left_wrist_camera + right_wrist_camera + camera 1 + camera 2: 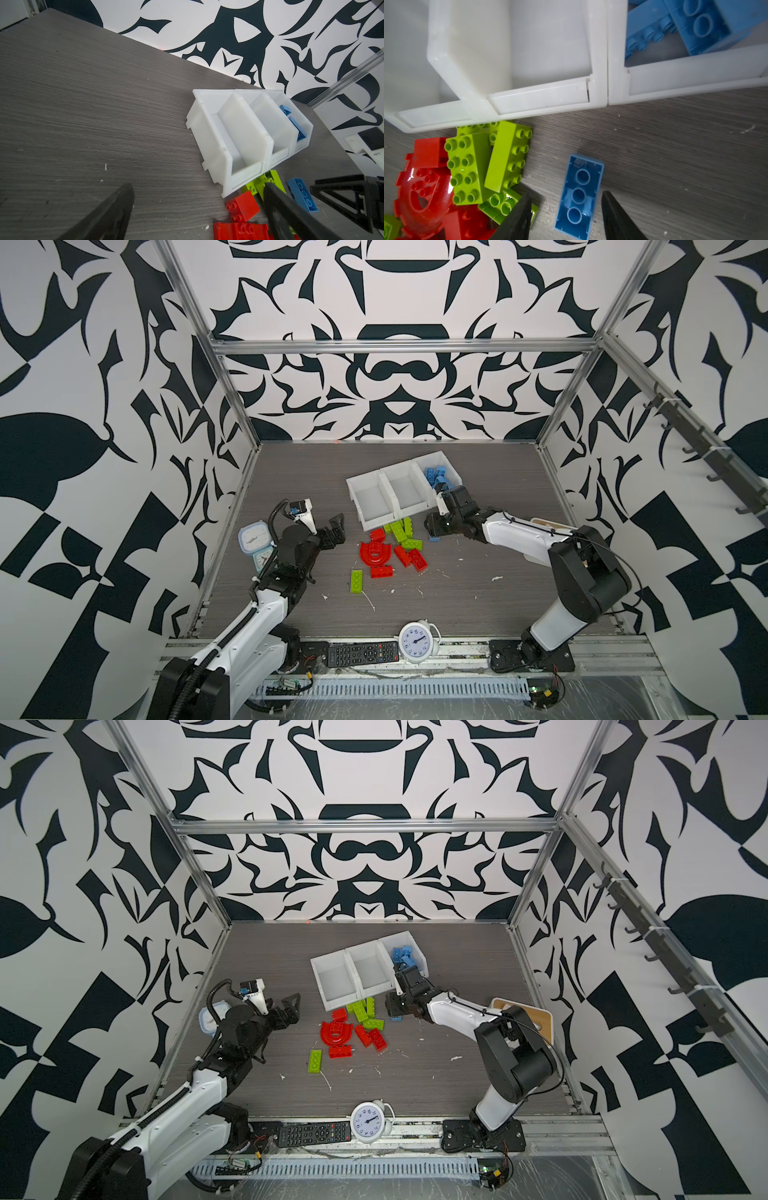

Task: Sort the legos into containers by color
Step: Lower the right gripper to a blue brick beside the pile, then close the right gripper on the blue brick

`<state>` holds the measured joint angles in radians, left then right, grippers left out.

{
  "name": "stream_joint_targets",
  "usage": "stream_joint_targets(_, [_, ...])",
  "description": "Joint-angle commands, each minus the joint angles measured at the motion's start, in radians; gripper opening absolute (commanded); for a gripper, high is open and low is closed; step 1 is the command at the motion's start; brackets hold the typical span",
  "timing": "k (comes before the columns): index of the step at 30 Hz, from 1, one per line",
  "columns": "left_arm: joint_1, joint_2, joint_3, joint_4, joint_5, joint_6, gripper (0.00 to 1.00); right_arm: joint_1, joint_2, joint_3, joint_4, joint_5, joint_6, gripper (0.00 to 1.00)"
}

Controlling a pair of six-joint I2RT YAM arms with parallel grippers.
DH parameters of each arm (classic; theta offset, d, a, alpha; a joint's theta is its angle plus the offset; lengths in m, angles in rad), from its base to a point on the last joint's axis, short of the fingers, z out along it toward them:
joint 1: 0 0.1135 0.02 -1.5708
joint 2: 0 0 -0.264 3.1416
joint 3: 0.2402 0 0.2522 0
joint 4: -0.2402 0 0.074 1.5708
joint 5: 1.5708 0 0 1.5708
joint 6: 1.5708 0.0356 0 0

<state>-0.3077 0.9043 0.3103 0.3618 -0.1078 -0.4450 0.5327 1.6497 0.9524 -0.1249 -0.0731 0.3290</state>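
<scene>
1. I judge the task to be about one third done. The blue colour is almost finished, while red and green are not begun.
2. The containers [390,485] stand in a row on the far part of the table [478,593]. The right bin [452,467] holds a heap of blue legos [436,477]; I cannot count them exactly.
3. The middle bin [405,489] and the left bin [370,499] show only a bare white floor, with nothing inside.
4. One blue brick [579,195] lies on the table with its studs down, just in front of the bins. It is near the green pile but not touching it.
5. The right gripper [566,193] is low over this brick, with its jaws half open on either side of it. I see a gap on one side, so I believe the brick is not gripped yet.
6. The left gripper [336,529] is spread wide and holds nothing. It hovers beside the red pieces.
7. Two colours are left to sort. Most of the green legos [401,529] lie against the front of the bins, and a single green brick [356,581] lies apart. The red legos [417,559] lie with the red arch [375,553] on the table.
</scene>
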Motion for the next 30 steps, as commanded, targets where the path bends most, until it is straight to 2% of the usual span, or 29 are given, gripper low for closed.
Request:
stream_joint_targets(1, [0.002,-0.008,0.026,0.0,-0.004,0.003,1.0,0.015,0.009,0.04,-0.021,0.007,-0.018,0.56])
stream_joint_targets(10, [0.002,-0.003,0.026,0.002,-0.003,0.003,1.0,0.032,0.046,0.064,-0.103,0.141,-0.051,0.57])
stream_joint_targets(20, [0.002,0.008,0.026,0.006,-0.002,0.002,1.0,0.046,0.104,0.082,-0.11,0.154,-0.082,0.56])
stream_joint_targets(30, [0.002,0.011,0.028,0.008,-0.001,0.001,1.0,0.05,0.118,0.094,-0.112,0.157,-0.083,0.44])
